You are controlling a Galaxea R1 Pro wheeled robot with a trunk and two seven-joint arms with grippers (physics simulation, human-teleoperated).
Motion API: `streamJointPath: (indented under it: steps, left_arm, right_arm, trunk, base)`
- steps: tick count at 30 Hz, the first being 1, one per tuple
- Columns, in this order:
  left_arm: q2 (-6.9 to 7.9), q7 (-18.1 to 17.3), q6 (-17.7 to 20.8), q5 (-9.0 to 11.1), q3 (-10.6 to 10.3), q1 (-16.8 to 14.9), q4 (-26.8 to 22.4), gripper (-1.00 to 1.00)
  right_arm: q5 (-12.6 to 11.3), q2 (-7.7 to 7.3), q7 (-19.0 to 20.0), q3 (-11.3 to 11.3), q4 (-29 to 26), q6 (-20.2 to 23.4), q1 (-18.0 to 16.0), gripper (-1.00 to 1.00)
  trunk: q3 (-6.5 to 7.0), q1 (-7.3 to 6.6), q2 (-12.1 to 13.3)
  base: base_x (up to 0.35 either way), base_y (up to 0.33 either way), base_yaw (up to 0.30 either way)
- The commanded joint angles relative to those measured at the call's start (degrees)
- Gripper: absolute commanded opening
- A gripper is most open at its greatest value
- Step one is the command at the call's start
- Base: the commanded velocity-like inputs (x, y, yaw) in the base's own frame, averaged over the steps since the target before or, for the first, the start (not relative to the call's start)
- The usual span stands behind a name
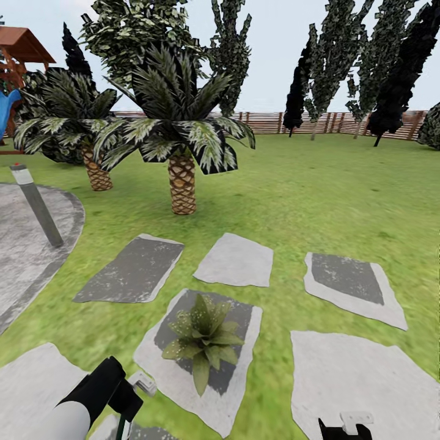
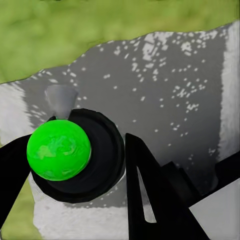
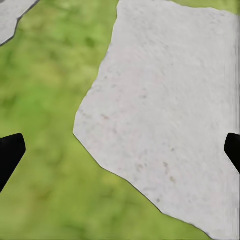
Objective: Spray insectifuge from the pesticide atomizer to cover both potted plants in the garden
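Just right and far of the left gripper (image 1: 131, 397) (clenched on the pesticide atomizer (image 2: 59, 149)) sits one potted plant (image 1: 205, 336); right gripper (image 3: 120, 150) released.

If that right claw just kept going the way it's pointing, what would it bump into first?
Most likely the pale stepping stone on the ground, or the grass at its edge. The right gripper points down with fingers spread and nothing between it and them; depth is hard to judge.
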Motion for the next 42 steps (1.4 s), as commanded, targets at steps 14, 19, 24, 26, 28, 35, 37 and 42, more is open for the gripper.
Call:
streamJointPath:
  steps: [14, 19, 24, 26, 28, 35, 37, 42]
  left_arm:
    - [-0.06, -0.44, 0.33, -0.42, 0.49, -0.02, -0.16, -1.00]
    - [-0.05, -0.45, 0.27, -0.42, 0.58, -0.02, -0.29, -1.00]
    - [-0.05, -0.45, 0.26, -0.34, 0.67, -0.02, -0.45, -1.00]
    - [-0.05, -0.45, 0.26, -0.33, 0.67, -0.02, -0.52, -1.00]
    - [-0.05, -0.50, 0.26, -0.33, 0.67, -0.02, -0.48, -1.00]
    - [-1.08, -1.05, 0.36, -0.75, 0.18, -0.63, -0.86, -1.00]
    - [-1.36, -1.05, 0.57, -0.88, 0.16, -0.85, -0.90, -1.00]
    - [-2.65, -1.12, 0.20, -0.79, 0.27, -0.71, -0.93, -1.00]
  right_arm:
    - [0.12, 0.09, 0.46, -0.49, 0.02, -0.20, -0.04, 1.00]
    - [0.12, 0.09, 0.46, -0.49, 0.02, -0.20, -0.04, 1.00]
    - [0.12, 0.09, 0.46, -0.49, 0.02, -0.20, -0.04, 1.00]
    - [0.12, 0.09, 0.46, -0.49, 0.02, -0.20, -0.04, 1.00]
    - [0.12, 0.09, 0.46, -0.49, 0.02, -0.20, -0.04, 1.00]
    - [0.12, 0.09, 0.46, -0.50, 0.02, -0.20, -0.04, 1.00]
    - [0.12, 0.09, 0.46, -0.50, 0.02, -0.20, -0.04, 1.00]
    - [0.12, 0.15, 0.48, -0.49, 0.02, -0.20, -0.05, 1.00]
  trunk:
    - [-0.05, -0.01, -0.02]
    - [-0.05, -0.01, -0.02]
    - [-0.05, -0.01, -0.02]
    - [-0.05, -0.01, -0.02]
    - [-0.05, -0.01, -0.02]
    - [-0.05, -0.01, -0.02]
    - [-0.05, -0.01, -0.02]
    - [-0.05, -0.01, -0.02]
  base:
    - [0.000, -0.174, 0.093]
    - [0.000, -0.174, 0.276]
    - [0.059, -0.064, 0.278]
    - [0.177, -0.090, 0.225]
    - [0.217, -0.139, 0.095]
    - [0.052, -0.035, 0.010]
    - [0.002, -0.001, 0.000]
    - [0.000, 0.000, 0.000]
